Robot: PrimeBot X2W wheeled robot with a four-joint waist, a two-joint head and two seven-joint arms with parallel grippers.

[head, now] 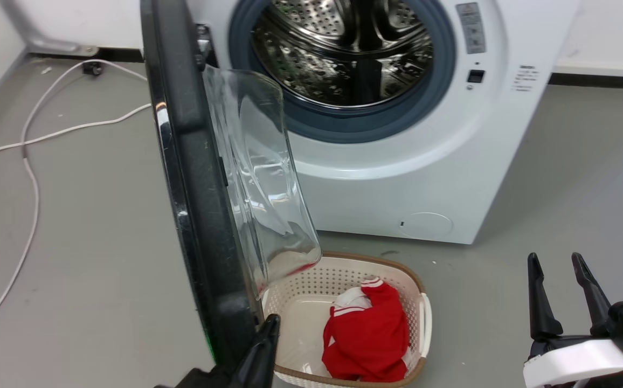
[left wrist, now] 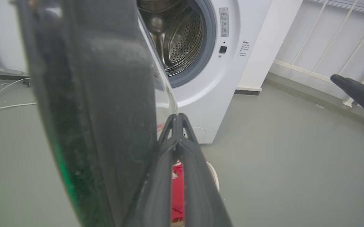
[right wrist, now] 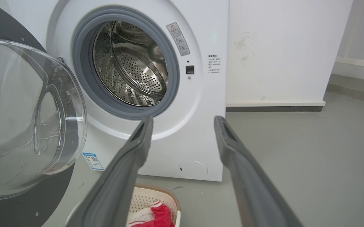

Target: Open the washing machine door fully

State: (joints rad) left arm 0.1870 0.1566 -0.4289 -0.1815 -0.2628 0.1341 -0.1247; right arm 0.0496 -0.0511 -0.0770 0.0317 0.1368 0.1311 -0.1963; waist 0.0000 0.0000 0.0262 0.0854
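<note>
Beside the swung-out washing machine door (head: 198, 178), left gripper (left wrist: 177, 116) is pressed together; right gripper (head: 555, 261) stands spread; print on the grey label (right wrist: 178, 38) is unreadable.

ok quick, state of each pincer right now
left pincer: shut, nothing between its fingers, close beside the washing machine door
right pincer: open, holding nothing

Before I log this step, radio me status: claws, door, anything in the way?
Left claw shut, low beside washing machine door. Right claw open, clear. Door swung well out. Basket with red garment on floor below it.
</note>
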